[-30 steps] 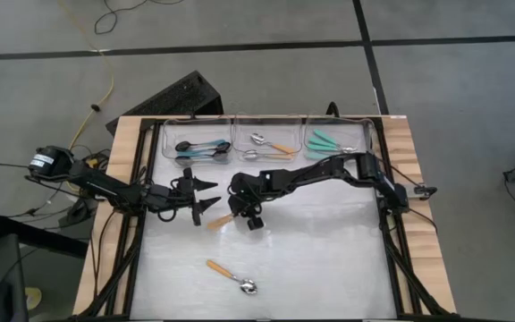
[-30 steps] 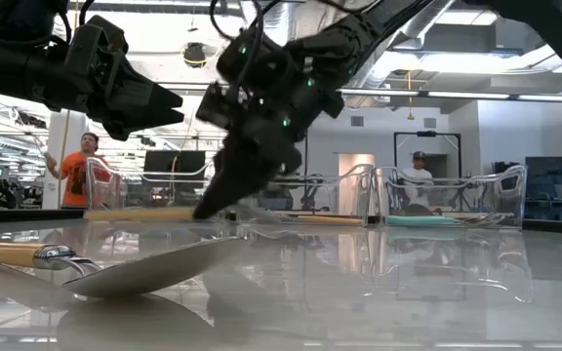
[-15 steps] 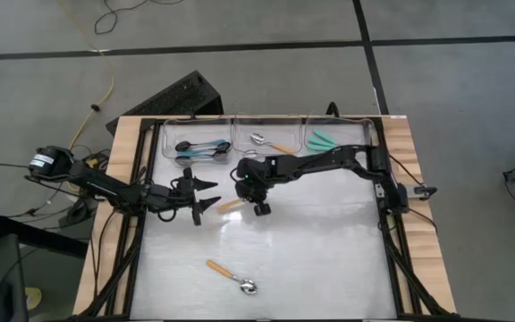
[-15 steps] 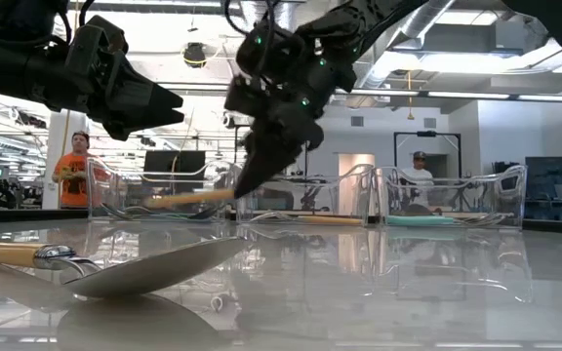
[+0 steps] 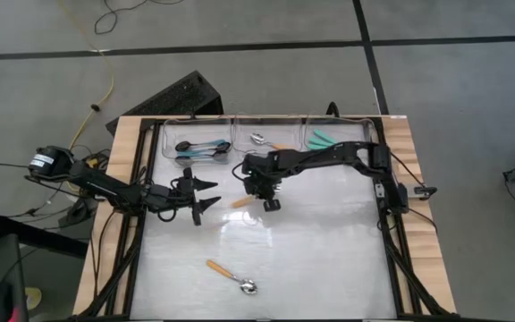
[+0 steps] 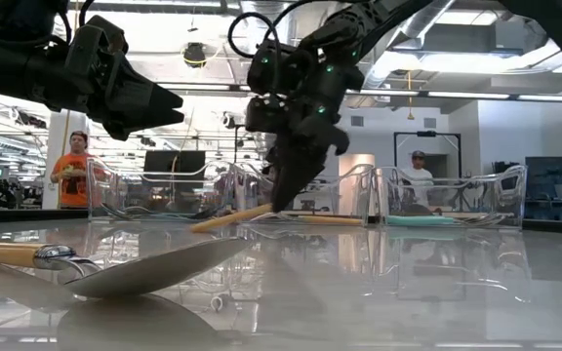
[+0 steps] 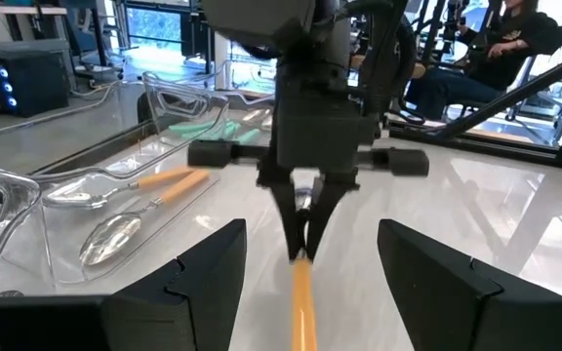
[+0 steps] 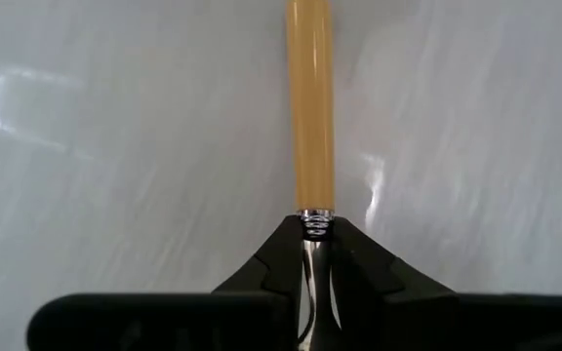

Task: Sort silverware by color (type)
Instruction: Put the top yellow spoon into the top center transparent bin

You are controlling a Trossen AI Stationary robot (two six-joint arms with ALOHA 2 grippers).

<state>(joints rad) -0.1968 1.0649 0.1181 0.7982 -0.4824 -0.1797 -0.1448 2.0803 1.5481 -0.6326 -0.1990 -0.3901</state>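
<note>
Sorting is nearly done: right hand (image 5: 259, 190) clamped on an orange-handled spoon (image 5: 240, 202) near the bins (image 5: 266, 143); left hand (image 5: 206, 195) waits, fingers apart; one spoon (image 5: 231, 276) remains on the counter (image 5: 329, 250).

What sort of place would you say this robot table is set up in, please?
Probably a robotics lab or workshop: behind the clear bins there are monitors, exposed ceiling ducts, and people standing around.

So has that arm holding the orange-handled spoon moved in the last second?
Yes. The right gripper, shut on the orange-handled spoon, has carried it off the white tabletop and toward the middle clear plastic bin.
</note>
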